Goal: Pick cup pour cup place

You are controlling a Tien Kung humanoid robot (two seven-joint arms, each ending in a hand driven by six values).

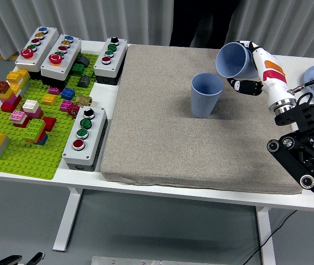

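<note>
Head view: right hand closed around a blue cup, held tilted in the air, mouth turned down and left toward a second blue cup. That one upright on the grey mat, just below and left of the held cup, not touching it. Brick board and button boxes well apart at the left of the table.

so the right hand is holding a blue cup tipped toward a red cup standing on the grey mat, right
Not quite: the standing cup is blue, not red. The head view shows the right hand holding a blue cup tipped toward that second blue cup, which stands upright on the grey mat.
</note>
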